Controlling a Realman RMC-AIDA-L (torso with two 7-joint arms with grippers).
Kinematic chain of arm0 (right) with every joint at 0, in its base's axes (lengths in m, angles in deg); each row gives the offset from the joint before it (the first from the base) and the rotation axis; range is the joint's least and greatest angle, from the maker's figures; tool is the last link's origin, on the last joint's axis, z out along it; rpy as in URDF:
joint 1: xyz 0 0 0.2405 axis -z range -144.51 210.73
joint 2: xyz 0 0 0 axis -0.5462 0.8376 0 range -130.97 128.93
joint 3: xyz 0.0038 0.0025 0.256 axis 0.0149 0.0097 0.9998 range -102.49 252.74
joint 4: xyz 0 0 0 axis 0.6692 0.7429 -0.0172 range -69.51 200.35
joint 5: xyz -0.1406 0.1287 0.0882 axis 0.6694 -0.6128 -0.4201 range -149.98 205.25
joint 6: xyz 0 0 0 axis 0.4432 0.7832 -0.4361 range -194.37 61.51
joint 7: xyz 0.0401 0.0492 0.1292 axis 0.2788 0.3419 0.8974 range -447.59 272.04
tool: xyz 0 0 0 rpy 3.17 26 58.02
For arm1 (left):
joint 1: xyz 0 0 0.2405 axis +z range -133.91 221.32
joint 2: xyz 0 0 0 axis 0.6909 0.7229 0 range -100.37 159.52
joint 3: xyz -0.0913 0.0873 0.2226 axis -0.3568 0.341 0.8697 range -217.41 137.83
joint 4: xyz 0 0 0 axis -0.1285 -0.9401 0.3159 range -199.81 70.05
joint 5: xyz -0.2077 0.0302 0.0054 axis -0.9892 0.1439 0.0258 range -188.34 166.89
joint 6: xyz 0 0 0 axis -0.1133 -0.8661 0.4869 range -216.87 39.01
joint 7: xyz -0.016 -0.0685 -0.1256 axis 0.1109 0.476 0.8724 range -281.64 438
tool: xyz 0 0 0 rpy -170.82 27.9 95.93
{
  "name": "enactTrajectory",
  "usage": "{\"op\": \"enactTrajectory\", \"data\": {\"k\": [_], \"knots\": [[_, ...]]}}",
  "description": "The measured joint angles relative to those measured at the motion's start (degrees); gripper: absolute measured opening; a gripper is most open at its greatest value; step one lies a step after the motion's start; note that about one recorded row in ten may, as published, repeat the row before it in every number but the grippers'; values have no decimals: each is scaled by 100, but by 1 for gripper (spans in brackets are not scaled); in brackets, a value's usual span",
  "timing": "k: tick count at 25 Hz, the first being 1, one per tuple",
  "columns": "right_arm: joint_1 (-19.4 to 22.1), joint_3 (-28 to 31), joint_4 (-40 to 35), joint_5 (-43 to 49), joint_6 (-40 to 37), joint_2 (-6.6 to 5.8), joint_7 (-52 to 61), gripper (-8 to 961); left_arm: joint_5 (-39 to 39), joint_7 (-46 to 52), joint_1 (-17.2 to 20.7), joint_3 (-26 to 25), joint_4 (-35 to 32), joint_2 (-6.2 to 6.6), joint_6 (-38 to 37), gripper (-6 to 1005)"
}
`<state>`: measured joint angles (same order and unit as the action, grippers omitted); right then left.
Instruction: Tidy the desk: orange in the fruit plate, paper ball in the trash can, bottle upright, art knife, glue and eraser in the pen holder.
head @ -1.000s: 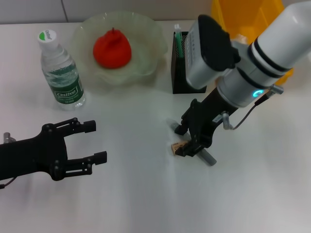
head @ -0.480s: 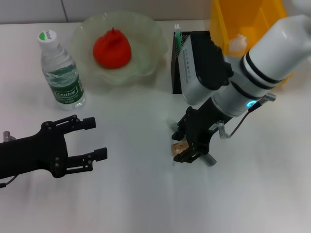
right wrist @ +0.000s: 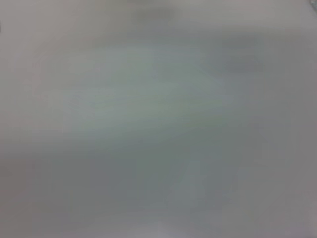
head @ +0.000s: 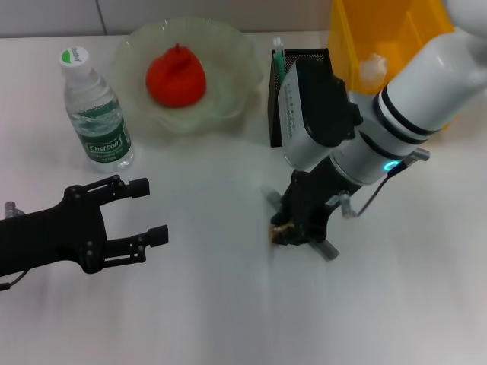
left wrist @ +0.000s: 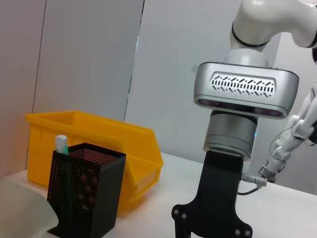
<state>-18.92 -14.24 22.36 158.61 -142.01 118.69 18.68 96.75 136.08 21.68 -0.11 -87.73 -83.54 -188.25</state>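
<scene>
Orange (head: 176,77) in fruit plate (head: 228,46), bottle (head: 94,112) upright beside it

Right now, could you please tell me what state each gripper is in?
Left gripper: open, empty, hovering over the near-left table.
Right gripper: down on the eraser; open or shut cannot be told.

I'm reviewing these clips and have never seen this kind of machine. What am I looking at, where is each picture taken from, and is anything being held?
It is a two-armed robot tidying a desk. The overhead picture comes from its head; the other two come from cameras on its wrists, and the right wrist one shows nothing clear.

The right gripper is down on the desk around a small tan eraser, with a grey art knife beside it. The left gripper waits open, holding nothing.

Behind stand an upright bottle, an orange in the fruit plate, the black mesh pen holder and the yellow trash can with the paper ball inside.
</scene>
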Motion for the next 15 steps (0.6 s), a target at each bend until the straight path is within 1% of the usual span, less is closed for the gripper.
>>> {"op": "enactTrajectory", "data": {"k": [3,6,11,13,15], "knots": [[5,104,-136,-148,-154,-20,96,302,0,2,-14,-2,0,0,0,828],[13,477,-446,-270,-461,-41,273,259,0,2,-23,-8,-1,0,1,828],[82,1861,-1378,-281,-1141,-43,951,235,0,-2,-31,-7,-1,0,-3,828],[98,2346,-1710,-278,-1198,-50,1363,235,0,-4,-30,-7,-1,-1,-6,828],[140,2646,-1988,-223,-1104,-65,1738,236,1,-10,-30,-5,-2,-7,-22,828]]}}
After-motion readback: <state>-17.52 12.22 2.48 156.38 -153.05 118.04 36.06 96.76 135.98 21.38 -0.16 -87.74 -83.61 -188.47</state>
